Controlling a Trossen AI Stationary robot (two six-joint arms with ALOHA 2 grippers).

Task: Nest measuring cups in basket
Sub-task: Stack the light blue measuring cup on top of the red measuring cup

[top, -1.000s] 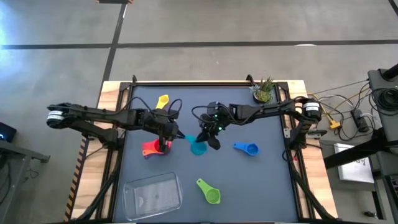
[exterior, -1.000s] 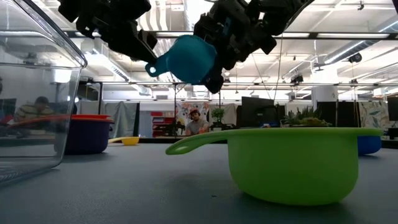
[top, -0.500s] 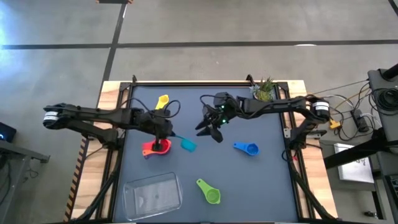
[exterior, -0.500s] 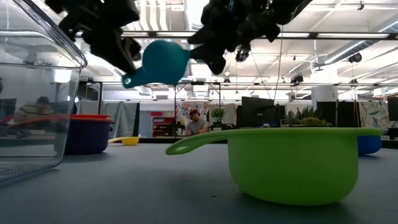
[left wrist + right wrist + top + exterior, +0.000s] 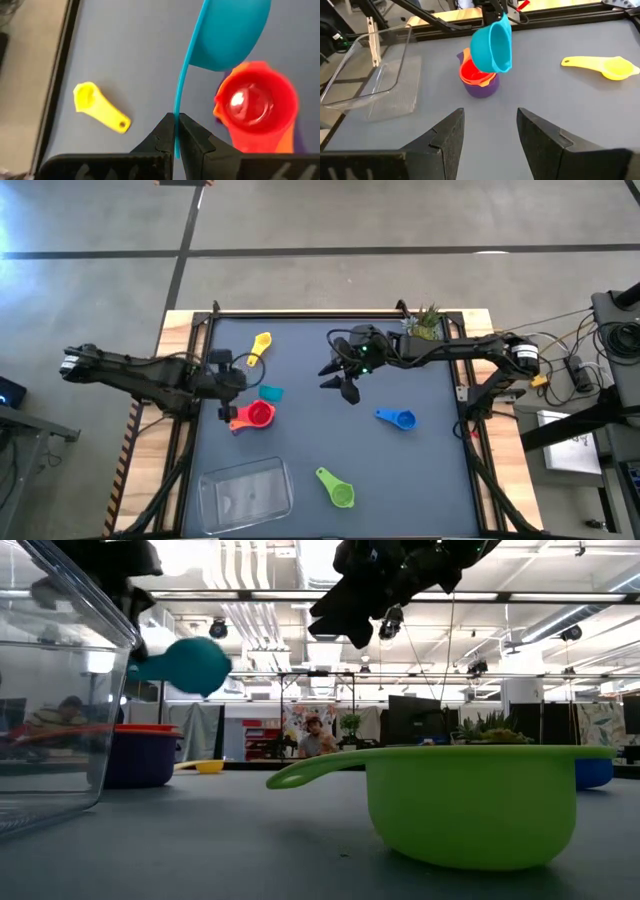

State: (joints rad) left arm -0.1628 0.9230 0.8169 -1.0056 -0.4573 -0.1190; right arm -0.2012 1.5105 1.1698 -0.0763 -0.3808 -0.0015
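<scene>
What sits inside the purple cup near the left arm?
The purple cup holds an orange cup with the red cup nested on top. Their lower parts are covered, so anything beneath them cannot be seen.

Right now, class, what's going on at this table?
The left gripper holds the teal cup by its handle, in the air close to the red cup, which sits nested in a small stack. The right gripper is open and empty, hovering mid-table. The yellow cup, blue cup and green cup lie loose on the table. The basket holds nothing.
</scene>
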